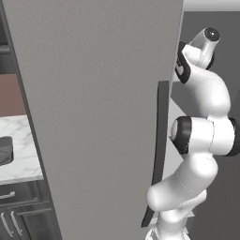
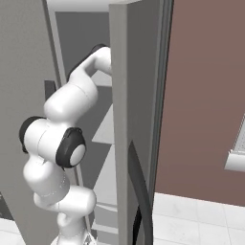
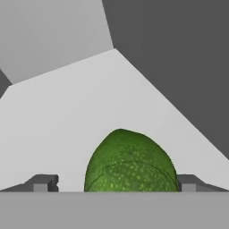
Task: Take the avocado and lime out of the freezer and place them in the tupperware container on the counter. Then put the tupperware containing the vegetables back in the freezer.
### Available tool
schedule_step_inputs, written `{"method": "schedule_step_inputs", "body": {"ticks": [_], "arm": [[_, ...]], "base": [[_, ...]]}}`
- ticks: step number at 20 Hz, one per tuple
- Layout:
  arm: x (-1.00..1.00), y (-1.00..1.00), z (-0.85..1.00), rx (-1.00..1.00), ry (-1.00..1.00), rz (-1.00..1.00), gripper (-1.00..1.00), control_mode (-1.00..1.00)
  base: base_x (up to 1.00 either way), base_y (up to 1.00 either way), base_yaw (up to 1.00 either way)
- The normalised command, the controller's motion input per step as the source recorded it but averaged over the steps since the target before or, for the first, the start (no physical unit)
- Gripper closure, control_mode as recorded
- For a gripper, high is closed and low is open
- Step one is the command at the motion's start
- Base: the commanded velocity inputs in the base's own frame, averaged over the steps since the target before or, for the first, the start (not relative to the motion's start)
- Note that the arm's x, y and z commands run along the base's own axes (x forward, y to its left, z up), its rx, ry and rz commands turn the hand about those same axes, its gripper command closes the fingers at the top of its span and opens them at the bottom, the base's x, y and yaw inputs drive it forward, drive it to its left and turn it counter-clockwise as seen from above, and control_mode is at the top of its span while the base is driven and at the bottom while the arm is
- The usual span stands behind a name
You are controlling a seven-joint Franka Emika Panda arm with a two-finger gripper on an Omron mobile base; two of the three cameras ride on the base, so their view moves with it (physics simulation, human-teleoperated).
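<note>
Item: green fruit (image 3: 130,162) on freezer shelf (image 3: 67,116), pincer (image 3: 114,183) wide, straddling it.
We are risking a nudge: closing off-centre, the rounded skin could be squirting out and rolling deeper.

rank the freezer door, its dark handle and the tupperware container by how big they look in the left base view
1. freezer door, by far the largest, spanning top to bottom.
2. dark handle, a long thin strip along the door's edge, partly hidden behind the arm.
3. tupperware container, smallest, though cut off by the left edge on the counter, so its full size is unsure.
</note>
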Motion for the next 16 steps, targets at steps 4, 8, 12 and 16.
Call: {"method": "schedule_step_inputs", "body": {"ticks": [4, 8, 12, 16], "arm": [[0.09, 0.0, -0.16, 0.01, 0.05, -0.01, 1.0, -1.0], [0.0, -0.02, -0.17, 0.03, 0.03, 0.0, 1.0, -1.0], [-0.09, 0.0, -0.19, 0.05, 0.0, 0.0, 1.0, -1.0], [-0.47, 0.03, -0.1, 0.05, -0.01, 0.0, 1.0, -1.0]], "base": [[0.0, 0.0, 0.0], [0.0, 0.0, 0.0], [0.0, 0.0, 0.0], [0.0, 0.0, 0.0]]}}
